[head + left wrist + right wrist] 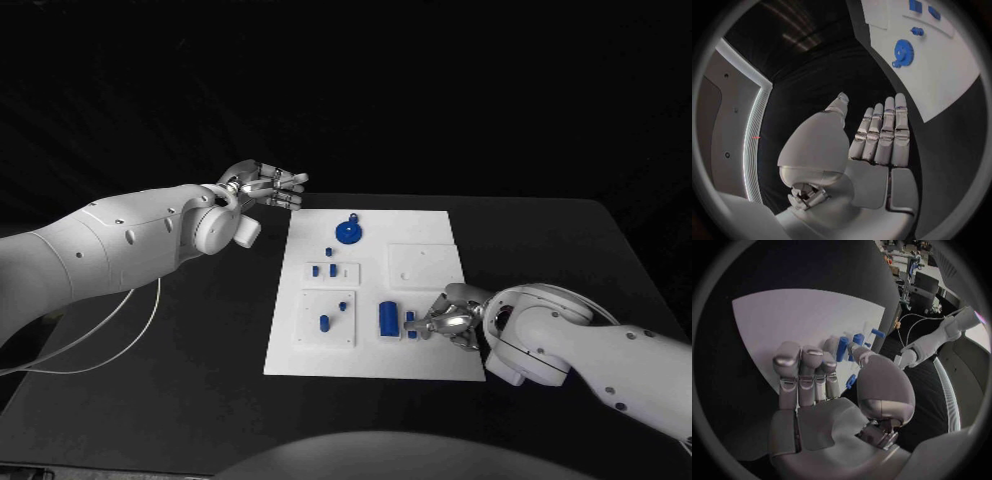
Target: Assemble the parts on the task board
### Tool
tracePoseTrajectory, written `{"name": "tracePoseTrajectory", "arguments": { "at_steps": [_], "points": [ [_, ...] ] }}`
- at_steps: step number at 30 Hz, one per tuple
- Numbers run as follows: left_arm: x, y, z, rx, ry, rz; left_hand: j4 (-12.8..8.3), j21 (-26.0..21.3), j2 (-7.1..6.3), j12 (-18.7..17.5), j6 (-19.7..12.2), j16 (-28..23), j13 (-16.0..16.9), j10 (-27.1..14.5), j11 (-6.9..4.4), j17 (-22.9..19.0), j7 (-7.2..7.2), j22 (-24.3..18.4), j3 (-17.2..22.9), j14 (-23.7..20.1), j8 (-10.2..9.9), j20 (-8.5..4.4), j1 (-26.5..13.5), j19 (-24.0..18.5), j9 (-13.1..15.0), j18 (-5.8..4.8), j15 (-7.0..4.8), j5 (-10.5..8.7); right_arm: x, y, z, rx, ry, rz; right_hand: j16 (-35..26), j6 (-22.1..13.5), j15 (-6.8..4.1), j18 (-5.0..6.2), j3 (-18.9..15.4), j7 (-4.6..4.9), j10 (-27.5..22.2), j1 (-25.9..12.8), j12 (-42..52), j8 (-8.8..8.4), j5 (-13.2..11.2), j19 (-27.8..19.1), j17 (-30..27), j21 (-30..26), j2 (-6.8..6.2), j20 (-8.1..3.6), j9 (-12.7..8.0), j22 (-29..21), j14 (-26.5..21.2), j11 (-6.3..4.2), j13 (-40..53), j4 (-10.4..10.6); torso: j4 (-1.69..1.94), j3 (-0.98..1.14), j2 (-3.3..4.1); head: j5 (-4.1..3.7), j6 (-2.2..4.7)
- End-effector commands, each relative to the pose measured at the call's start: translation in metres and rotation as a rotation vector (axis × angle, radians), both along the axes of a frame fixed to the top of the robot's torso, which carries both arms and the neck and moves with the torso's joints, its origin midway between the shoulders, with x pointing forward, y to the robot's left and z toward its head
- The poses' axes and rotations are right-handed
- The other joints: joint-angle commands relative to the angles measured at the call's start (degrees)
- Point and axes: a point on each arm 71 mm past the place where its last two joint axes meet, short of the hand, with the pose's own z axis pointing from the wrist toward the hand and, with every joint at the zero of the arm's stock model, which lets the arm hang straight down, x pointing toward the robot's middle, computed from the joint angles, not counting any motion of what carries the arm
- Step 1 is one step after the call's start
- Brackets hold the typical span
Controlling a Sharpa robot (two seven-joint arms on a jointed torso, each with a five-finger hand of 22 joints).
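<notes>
The right hand (450,318), fingers curled at the small, rigid, light blue plastic peg (411,322) at 5 o'clock on the white task board (433,222), holds nothing; the left hand (268,188) hovers empty, fingers extended.

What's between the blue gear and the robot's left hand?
Just bare white board and black table between the left hand and gear, in the head view.

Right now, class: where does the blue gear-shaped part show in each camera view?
Head view: blue gear-shaped part lies at the task board's far end.
Left wrist view: the gear lies on the board beyond the left robot hand.
Right wrist view: cannot tell.
Shared landmark: the white task board.
</notes>
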Motion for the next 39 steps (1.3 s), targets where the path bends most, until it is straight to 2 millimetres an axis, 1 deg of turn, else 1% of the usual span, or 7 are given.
{"name": "tracePoseTrajectory", "arguments": {
  "at_steps": [1,14,17,19,23,31,39],
  "points": [
    [0.000,-0.002,0.001,-0.005,0.000,-0.016,0.61,0.05,-0.76,0.01,-0.27,-0.23,0.04,-0.22,-0.01,-0.06,-0.03,-0.10,0.09,-0.43,0.19,-0.12,-0.05,0.18,-0.03,0.40,-0.06,-0.36,0.000,0.001,0.001,0.049,0.015,-0.007,-0.07,0.29,-0.07,0.34,-0.60,-0.02,0.00,0.38,0.25,0.11,-0.17,3.50,-0.01,0.22,-0.26,0.07,0.13,3.88,0.03,0.21,-0.01,0.75,-0.01,0.01,0.02,0.03,0.03],
    [0.000,-0.001,0.000,-0.002,0.004,-0.014,0.61,0.05,-0.76,0.01,-0.27,-0.23,0.04,-0.22,-0.01,-0.06,-0.03,-0.10,0.09,-0.43,0.19,-0.12,-0.05,0.18,-0.03,0.40,-0.06,-0.36,0.001,-0.005,0.007,0.097,0.016,0.020,0.01,0.51,-0.07,0.35,-3.66,-0.01,0.01,2.24,0.33,0.13,-0.15,3.49,0.04,0.27,-0.18,0.07,0.40,3.82,0.04,0.23,0.02,1.88,0.01,-0.01,0.00,-0.10,0.09],
    [0.000,-0.001,0.000,-0.001,0.006,-0.014,0.69,0.05,-0.79,0.01,-0.29,-0.23,0.04,-0.21,-0.02,-0.06,-0.03,-0.12,0.14,-0.44,0.19,-0.12,0.04,0.18,-0.04,0.39,-0.06,-0.36,0.001,-0.007,0.007,0.095,0.022,0.034,0.10,0.57,-0.12,0.32,-3.91,0.00,0.05,3.67,0.35,0.11,0.28,3.49,0.11,0.43,0.06,0.04,0.39,3.88,0.06,0.20,0.04,0.17,0.03,-0.03,-0.01,-0.13,0.10],
    [0.000,-0.001,0.000,-0.001,0.006,-0.014,0.76,0.05,-0.81,0.01,-0.30,-0.23,0.04,-0.20,-0.02,-0.06,-0.04,-0.13,0.19,-0.45,0.19,-0.12,0.11,0.18,-0.04,0.39,-0.06,-0.36,0.000,-0.008,0.007,0.090,0.028,0.048,0.08,0.65,-0.18,0.26,-5.24,-0.21,0.10,6.44,0.36,0.08,2.72,3.49,0.13,0.52,1.02,0.00,-0.04,3.94,0.03,0.10,0.04,-2.64,0.03,-0.03,0.01,-0.12,0.09],
    [-0.001,0.000,0.000,0.002,0.009,-0.014,0.76,0.05,-0.81,0.01,-0.30,-0.23,0.04,-0.20,-0.02,-0.06,-0.04,-0.13,0.19,-0.45,0.19,-0.12,0.11,0.18,-0.04,0.39,-0.06,-0.36,-0.001,-0.011,0.006,0.082,0.035,0.069,0.16,0.81,-0.21,0.07,-5.82,-0.36,0.14,8.80,0.29,0.10,2.76,3.47,0.25,0.50,2.23,-0.08,-1.44,4.04,0.03,-0.02,-0.02,-5.80,-0.01,-0.04,0.00,-0.18,0.04],
    [-0.001,0.000,0.000,0.004,0.010,-0.014,0.76,0.05,-0.81,0.01,-0.30,-0.23,0.04,-0.20,-0.02,-0.06,-0.04,-0.13,0.19,-0.45,0.19,-0.12,0.11,0.18,-0.04,0.39,-0.06,-0.36,-0.004,-0.010,0.004,0.079,0.042,0.087,0.20,1.02,-0.21,0.04,-6.10,-0.38,0.18,9.20,0.26,0.10,1.94,3.46,0.35,0.46,2.29,-0.09,-1.77,4.12,0.04,-0.03,-0.06,-6.80,0.02,0.00,0.00,-0.12,0.01],
    [0.000,0.000,-0.001,0.005,0.009,-0.015,0.63,0.06,-0.63,0.01,-0.27,-0.22,0.04,-0.22,-0.03,-0.05,-0.04,-0.16,0.09,-0.41,0.18,-0.12,0.19,0.18,-0.04,0.39,-0.07,-0.36,-0.004,-0.010,0.004,0.074,0.032,0.067,0.21,1.19,-0.24,0.05,-6.10,-0.43,0.28,8.37,0.32,0.16,1.77,3.49,0.40,0.43,2.41,-0.12,-1.32,4.15,0.04,-0.07,-0.04,-5.69,0.05,-0.05,0.03,-0.18,-0.09]
  ]
}}
